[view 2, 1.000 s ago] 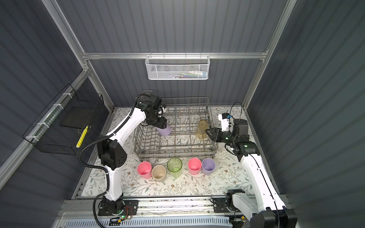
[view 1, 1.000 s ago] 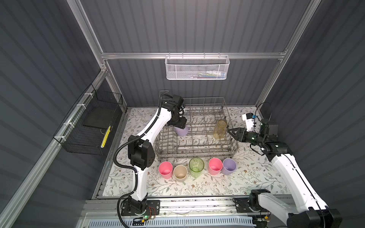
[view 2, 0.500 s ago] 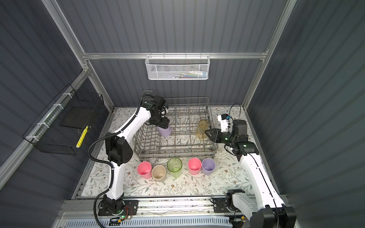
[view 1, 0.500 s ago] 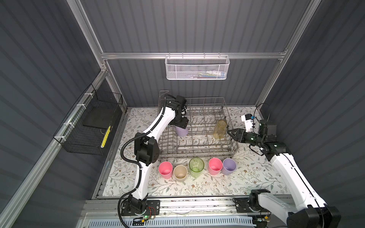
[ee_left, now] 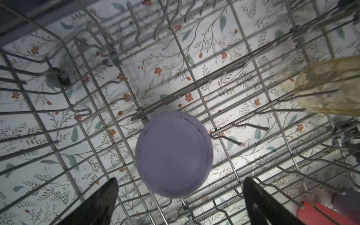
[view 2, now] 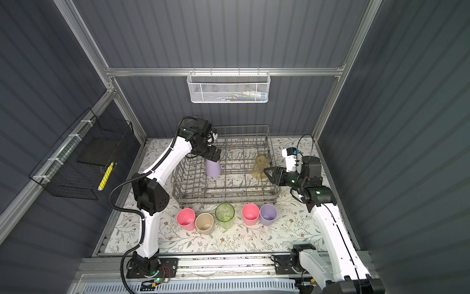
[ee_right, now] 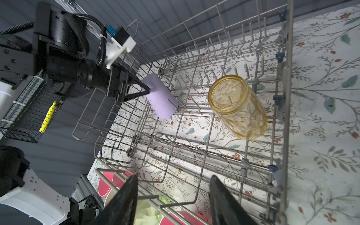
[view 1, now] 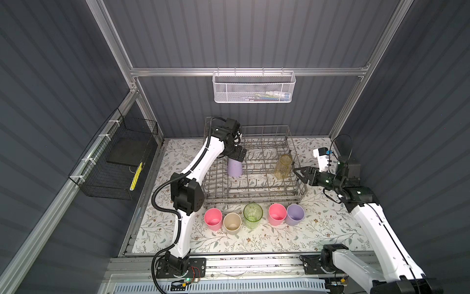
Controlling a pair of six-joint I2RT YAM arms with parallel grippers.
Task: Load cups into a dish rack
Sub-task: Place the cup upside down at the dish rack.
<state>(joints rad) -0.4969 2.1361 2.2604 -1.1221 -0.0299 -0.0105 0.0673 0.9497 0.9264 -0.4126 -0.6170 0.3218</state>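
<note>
The left fingers (ee_left: 97, 204) are wide apart and hold nothing. Directly below them, in the large grey wire dish rack (view 1: 254, 196), stands a lilac plastic tumbler (ee_left: 173, 153) with its mouth down. In the left wrist view its flat base is seen between the two fingers, with a gap on each side. In the right wrist view one fingertip is very near the base of this tumbler, and I cannot tell if it touches.

The right fingers (ee_right: 124, 200) are also apart, and nothing is between them. In both top views their tips overlap the side wall of the rack. Close in front of them, inside the rack, a clear amber glass tumbler (ee_right: 237, 107) sits upside down and a little tilted over the upright tines.

Five more tumblers stand mouth up in one row on the flower-patterned table (view 1: 279, 239), outside the rack and apart from both pairs of fingers. They are a pink plastic one (view 1: 213, 219), a beige plastic one (view 1: 232, 223), a clear green glass one (view 1: 252, 215), a second pink one (view 1: 277, 214) and a second lilac one (view 1: 295, 215).
</note>
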